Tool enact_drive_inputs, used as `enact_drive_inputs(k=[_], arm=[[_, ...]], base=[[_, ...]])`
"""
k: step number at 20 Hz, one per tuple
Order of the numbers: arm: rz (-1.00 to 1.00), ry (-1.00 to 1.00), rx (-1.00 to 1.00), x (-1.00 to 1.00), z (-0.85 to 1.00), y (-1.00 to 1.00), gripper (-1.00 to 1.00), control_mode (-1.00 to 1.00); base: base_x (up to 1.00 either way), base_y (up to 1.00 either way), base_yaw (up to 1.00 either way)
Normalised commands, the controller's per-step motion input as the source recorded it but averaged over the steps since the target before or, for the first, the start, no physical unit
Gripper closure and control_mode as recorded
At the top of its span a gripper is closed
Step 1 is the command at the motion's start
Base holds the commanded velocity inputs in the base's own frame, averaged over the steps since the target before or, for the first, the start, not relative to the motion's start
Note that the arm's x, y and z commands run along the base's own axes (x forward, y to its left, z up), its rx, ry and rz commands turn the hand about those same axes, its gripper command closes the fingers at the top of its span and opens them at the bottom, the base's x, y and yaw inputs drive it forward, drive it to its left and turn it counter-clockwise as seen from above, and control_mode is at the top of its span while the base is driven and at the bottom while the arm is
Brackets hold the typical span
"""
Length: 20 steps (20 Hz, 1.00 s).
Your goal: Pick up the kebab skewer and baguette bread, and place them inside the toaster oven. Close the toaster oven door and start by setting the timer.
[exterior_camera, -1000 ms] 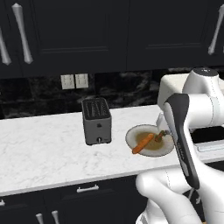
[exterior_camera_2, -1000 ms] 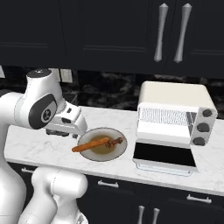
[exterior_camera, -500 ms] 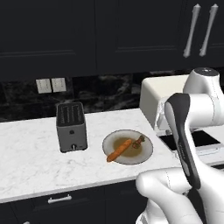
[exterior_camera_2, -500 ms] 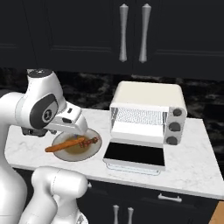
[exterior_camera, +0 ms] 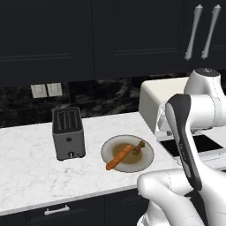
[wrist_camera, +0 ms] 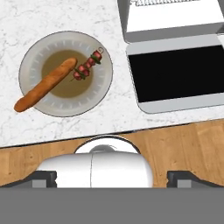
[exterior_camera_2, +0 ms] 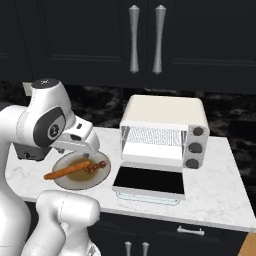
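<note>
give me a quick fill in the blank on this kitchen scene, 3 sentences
1. The baguette bread and the kebab skewer both lie on a round ____.
2. The toaster oven door is folded down, so the toaster oven is ____.
3. The grey two-slot toaster stands to the ____ of the plate in the left base view.

Missing words: plate; open; left

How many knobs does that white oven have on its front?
3, stacked down the right side of the toaster oven: top knob, middle knob, bottom knob. The open door lies flat below; none looks hidden.
</note>
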Motion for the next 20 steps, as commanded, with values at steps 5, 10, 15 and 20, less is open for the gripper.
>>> enact_drive_inputs(k=[5, 10, 15, 20], arm=[[0.0, 0.0, 0.0, 0.0, 0.0, 0.0, -1.0, 1.0], [0.0, 0.0, 0.0, 0.0, 0.0, 0.0, -1.0, 1.0], [0.0, 0.0, 0.0, 0.0, 0.0, 0.0, -1.0, 1.0], [0.0, 0.0, 0.0, 0.0, 0.0, 0.0, -1.0, 1.0]], base=[[0.2, -0.5, 0.01], [0.32, -0.3, 0.0], [0.3, -0.54, 0.05], [0.18, -0.29, 0.0]])
